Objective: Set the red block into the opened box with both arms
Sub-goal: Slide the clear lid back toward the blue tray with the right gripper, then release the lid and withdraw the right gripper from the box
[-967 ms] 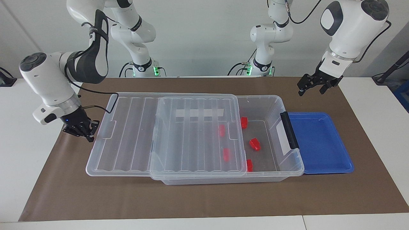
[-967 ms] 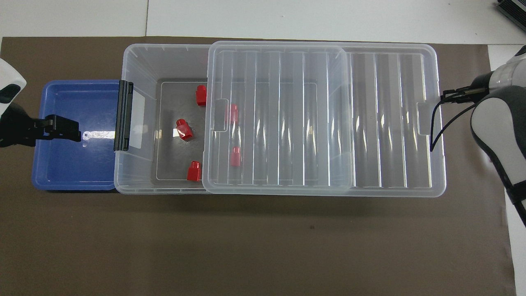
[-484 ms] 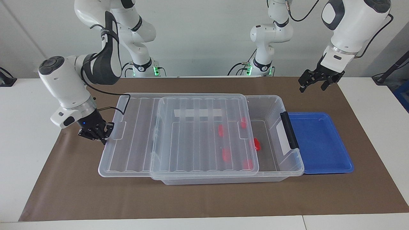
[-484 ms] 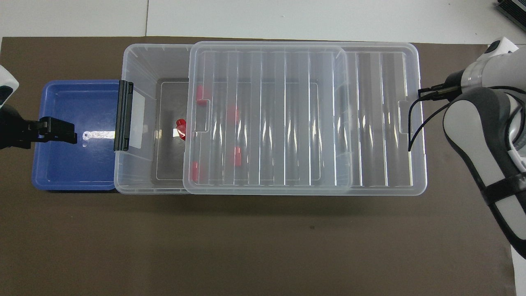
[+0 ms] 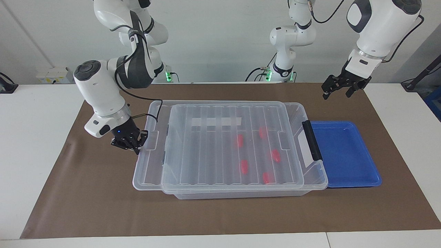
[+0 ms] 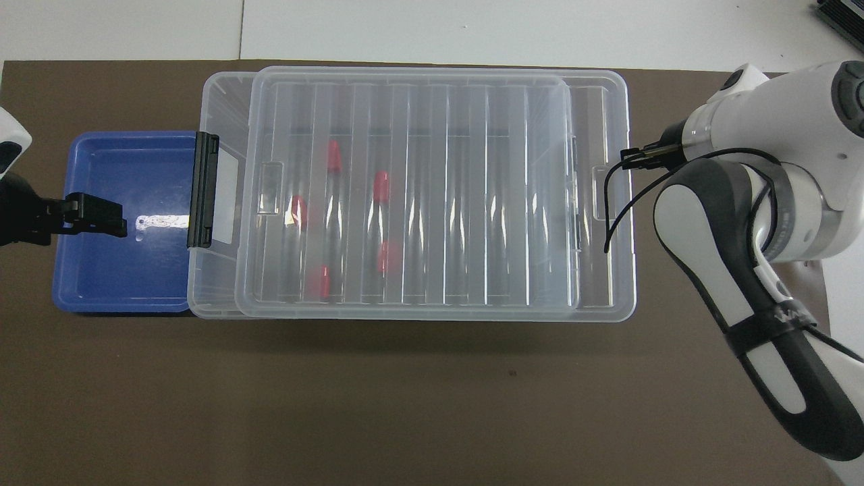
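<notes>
Red blocks (image 5: 239, 140) lie in the box (image 5: 315, 172), lid (image 5: 224, 144) covering them.

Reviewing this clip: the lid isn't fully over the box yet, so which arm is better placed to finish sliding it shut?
Right. The right gripper, shut, sits at the lid's overhanging end; the left gripper hangs open, up off the blue tray.

Glossy clear plastic box (image 5: 315, 174), ribbed lid (image 5: 220, 148)

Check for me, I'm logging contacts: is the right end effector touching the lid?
Touching: facing view shows right end effector pressed against the lid edge.
</notes>
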Tool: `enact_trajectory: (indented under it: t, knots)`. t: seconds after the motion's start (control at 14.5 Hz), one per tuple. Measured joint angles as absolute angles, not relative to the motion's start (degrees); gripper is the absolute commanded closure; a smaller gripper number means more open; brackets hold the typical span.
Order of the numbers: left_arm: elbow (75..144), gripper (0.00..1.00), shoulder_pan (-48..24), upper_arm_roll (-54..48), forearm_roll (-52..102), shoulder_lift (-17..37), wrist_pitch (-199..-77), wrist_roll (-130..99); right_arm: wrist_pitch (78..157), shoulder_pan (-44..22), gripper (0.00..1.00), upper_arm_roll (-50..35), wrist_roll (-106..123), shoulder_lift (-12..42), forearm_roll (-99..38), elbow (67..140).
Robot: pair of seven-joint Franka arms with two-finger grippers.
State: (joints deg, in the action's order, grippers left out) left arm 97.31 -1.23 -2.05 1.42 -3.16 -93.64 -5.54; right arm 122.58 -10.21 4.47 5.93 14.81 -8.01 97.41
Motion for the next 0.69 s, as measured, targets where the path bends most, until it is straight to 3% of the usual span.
enact_trajectory:
  t: [0.69]
  knots:
    - [97.3, 0.0, -1.3, -2.3, -1.2, -3.2, -93.7, -2.6, 122.6, -13.8, 1.0, 4.5, 3.6, 14.8, -11.3, 97.5]
